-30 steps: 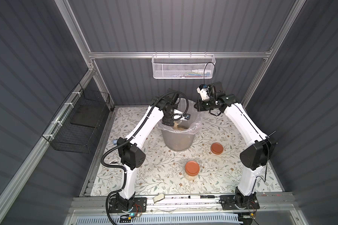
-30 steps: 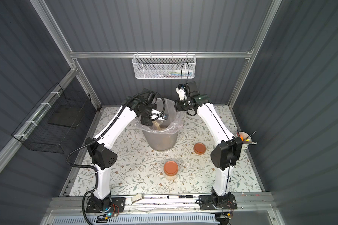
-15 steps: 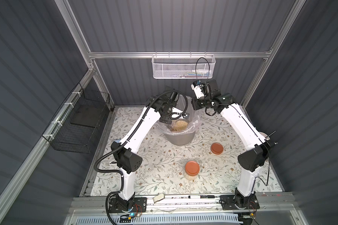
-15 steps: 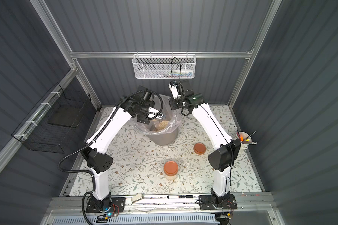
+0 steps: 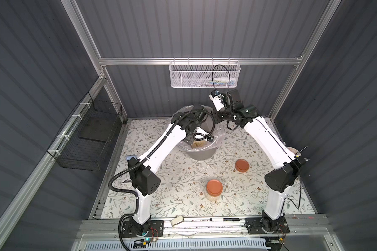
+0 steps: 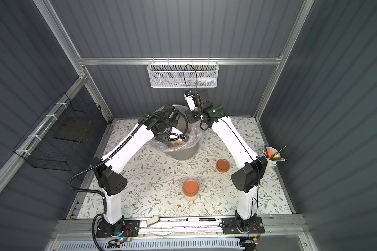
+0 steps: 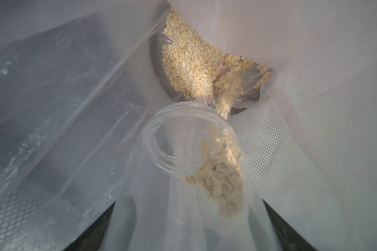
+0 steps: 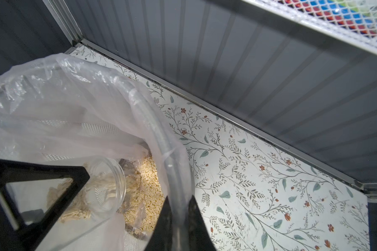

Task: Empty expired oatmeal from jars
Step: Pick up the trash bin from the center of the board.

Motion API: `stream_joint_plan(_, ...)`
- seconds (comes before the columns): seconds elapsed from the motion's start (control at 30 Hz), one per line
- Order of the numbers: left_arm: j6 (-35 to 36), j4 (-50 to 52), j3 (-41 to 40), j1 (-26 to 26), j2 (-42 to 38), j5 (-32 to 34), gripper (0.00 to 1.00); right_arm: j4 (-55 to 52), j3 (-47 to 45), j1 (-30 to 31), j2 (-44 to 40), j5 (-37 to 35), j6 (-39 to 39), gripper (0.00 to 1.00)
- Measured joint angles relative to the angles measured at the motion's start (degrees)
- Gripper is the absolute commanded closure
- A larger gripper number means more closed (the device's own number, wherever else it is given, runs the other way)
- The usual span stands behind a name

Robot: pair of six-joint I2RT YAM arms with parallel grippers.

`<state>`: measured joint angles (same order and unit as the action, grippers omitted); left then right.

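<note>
The label on the marker (image 5: 223, 220), lying on the front rail at lower centre in a top view, is too small to be read. The coloured print inside the white mesh basket (image 5: 205, 75) at upper centre is blurred.

The surface is covered by a white floral mat (image 6: 157, 180). It is enclosed by dark grey ribbed walls (image 5: 183, 28) and an aluminium frame (image 5: 198, 61). A black wire basket (image 5: 87, 139) is hung at the left, and a white cup (image 6: 271, 155) of pens is stood at the right edge.

The open jar (image 8: 105, 189) is held tilted, mouth down, inside the grey bin (image 5: 201, 154), with the left gripper (image 7: 189, 202) clamped on its body. A stream of oatmeal (image 7: 189, 65) is seen spilling from the mouth onto a heap in the clear liner (image 8: 63, 97). The right gripper (image 8: 180, 202) is closed on the bin's lined rim.

The lidded jar (image 5: 214, 191), part filled, is stood at lower centre of the mat. A loose orange lid (image 5: 242, 165) lies to its upper right.
</note>
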<state>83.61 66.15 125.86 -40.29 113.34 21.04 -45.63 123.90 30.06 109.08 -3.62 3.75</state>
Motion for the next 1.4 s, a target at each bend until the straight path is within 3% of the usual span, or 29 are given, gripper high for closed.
stream_joint_plan(0.43, 2.89, 1.09, 6.36, 1.60, -0.15, 0.70, 1.00, 0.22, 0.00, 0.22, 0.00, -1.77, 0.63, 1.00)
stream_joint_plan(0.67, 2.97, 0.76, 1.73, 2.73, -2.73, -1.14, 1.00, 0.22, 0.02, 0.22, 0.00, -1.81, 0.59, 1.00)
stream_joint_plan(0.83, 3.26, 2.93, 5.11, 2.99, -1.22, -1.84, 1.00, 0.24, 0.02, 0.20, 0.00, -1.90, 0.61, 0.99)
stream_joint_plan(1.03, 2.23, 4.46, 3.37, 1.64, -3.28, -4.17, 1.00, 0.02, 1.11, 0.22, 0.59, -1.77, 0.50, 0.99)
stream_joint_plan(1.2, 2.58, 6.03, 7.96, 1.51, -3.32, -4.26, 1.00, 0.20, 1.77, 0.00, 0.98, -1.95, 0.39, 0.98)
stream_joint_plan(1.4, 1.25, 6.56, 5.35, 2.91, -4.48, -4.81, 1.00, 0.20, 1.81, -0.13, 1.11, -1.79, -0.11, 0.98)
